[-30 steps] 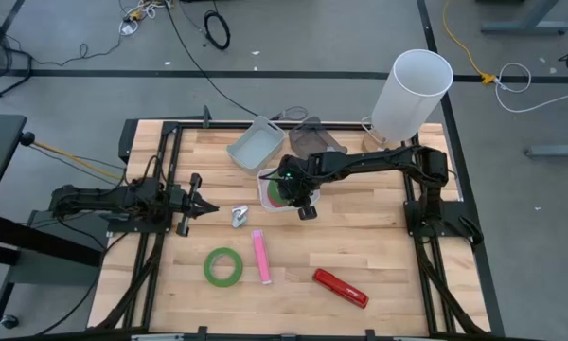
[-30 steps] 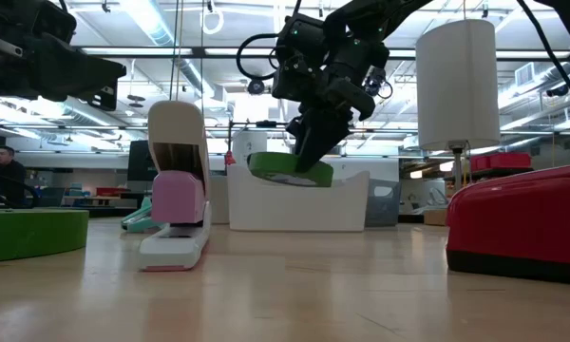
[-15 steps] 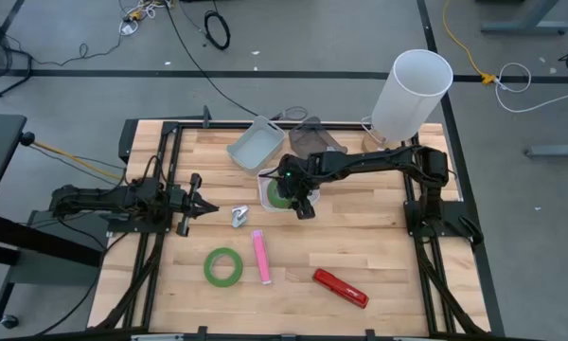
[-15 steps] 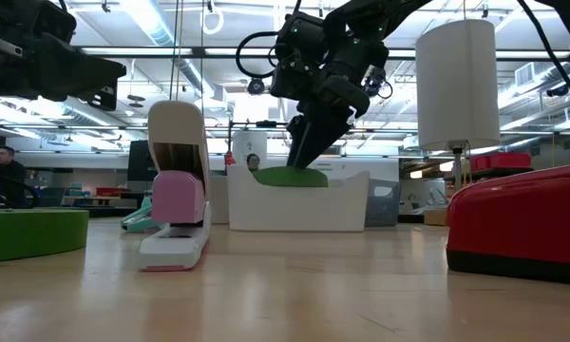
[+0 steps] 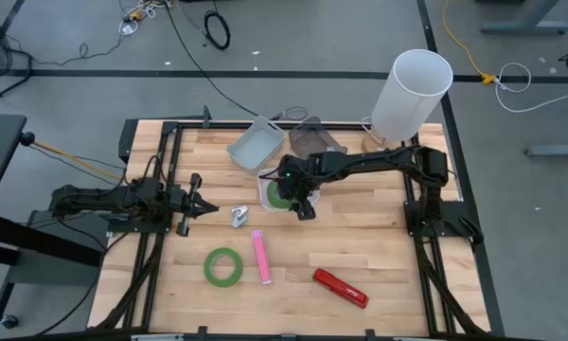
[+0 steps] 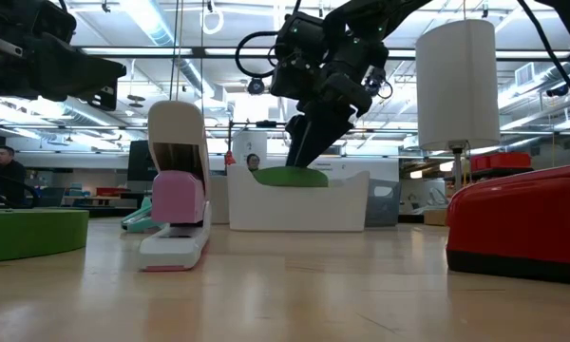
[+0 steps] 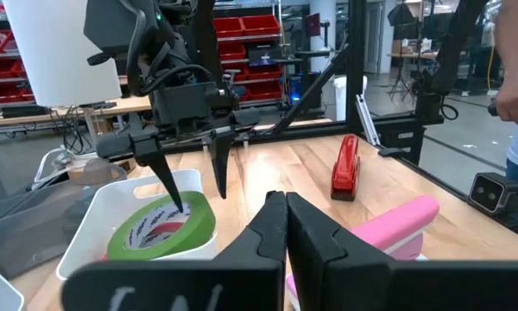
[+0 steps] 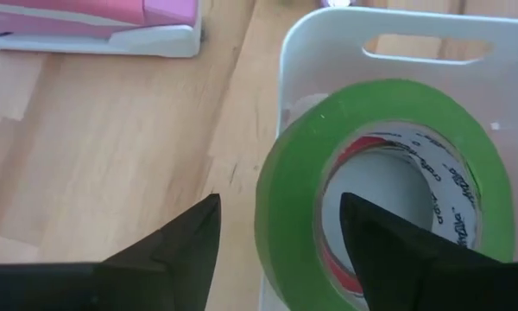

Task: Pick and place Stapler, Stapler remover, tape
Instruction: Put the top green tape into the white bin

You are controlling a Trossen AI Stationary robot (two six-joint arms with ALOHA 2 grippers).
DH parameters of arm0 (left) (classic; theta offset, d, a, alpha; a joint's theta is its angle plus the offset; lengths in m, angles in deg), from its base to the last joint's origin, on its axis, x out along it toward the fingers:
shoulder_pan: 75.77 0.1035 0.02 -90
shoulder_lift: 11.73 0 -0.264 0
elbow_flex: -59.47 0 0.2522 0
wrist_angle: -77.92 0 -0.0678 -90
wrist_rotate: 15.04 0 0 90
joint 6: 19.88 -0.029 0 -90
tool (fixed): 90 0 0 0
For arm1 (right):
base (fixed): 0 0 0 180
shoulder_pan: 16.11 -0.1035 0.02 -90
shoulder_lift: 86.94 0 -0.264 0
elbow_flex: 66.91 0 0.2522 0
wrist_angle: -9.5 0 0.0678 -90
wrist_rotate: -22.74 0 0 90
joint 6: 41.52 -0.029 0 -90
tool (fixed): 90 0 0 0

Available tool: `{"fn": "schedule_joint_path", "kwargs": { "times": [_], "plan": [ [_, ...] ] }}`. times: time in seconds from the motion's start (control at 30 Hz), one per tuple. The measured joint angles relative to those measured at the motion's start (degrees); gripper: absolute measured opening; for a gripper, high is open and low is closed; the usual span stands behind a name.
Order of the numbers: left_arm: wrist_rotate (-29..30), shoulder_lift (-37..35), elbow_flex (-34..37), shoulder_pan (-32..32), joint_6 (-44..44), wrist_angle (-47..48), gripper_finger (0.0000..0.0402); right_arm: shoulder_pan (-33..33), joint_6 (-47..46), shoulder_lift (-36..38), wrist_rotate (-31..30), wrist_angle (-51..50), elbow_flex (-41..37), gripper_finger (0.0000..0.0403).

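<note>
A green tape roll (image 8: 285, 199) lies slanted in the white bin (image 5: 263, 189), and a red edge (image 8: 331, 259) shows through its hole. My right gripper (image 8: 276, 233) is open just above it, one finger over the hole and one outside the roll; it also shows in the left wrist view (image 7: 194, 186). A second green roll (image 5: 223, 266), a pink stapler (image 5: 261, 256), a red stapler (image 5: 340, 288) and a small staple remover (image 5: 239, 217) lie on the table. My left gripper (image 5: 208, 206) is shut and empty at the table's left. My right gripper's fingers point down on either side of the green roll's wall (image 8: 281, 259), on the bin's near side. I cannot tell whether either finger touches it. The roll rests in the bin (image 6: 294, 204), not lifted.
A grey bin (image 5: 256, 142) and a dark bin (image 5: 314, 140) stand behind the white bin. A tall white cylinder (image 5: 412, 95) stands at the far right corner. Bare wood lies between the staplers and the right arm's base.
The green roll, which hung tilted from my right gripper above the bin, has gone down into the white bin and lies flatter there. My right gripper has stayed almost where it was.
</note>
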Motion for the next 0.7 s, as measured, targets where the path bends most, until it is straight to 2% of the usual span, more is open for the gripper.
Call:
{"fn": "schedule_joint_path", "kwargs": {
  "times": [0.4, 0.7],
  "plan": [
    [0.0, 0.0, 0.0, 0.0, 0.0, 0.0, 0.0007, 0.0, 0.1, -0.1, 0.6, -0.3, 0.0, 0.0199],
    [0.0, 0.0, 0.0, 0.0, 0.0, 0.0, 0.0007, 1.0, -1.6, -0.2, 0.7, -0.4, 0.0, 0.0194]
  ]
}}
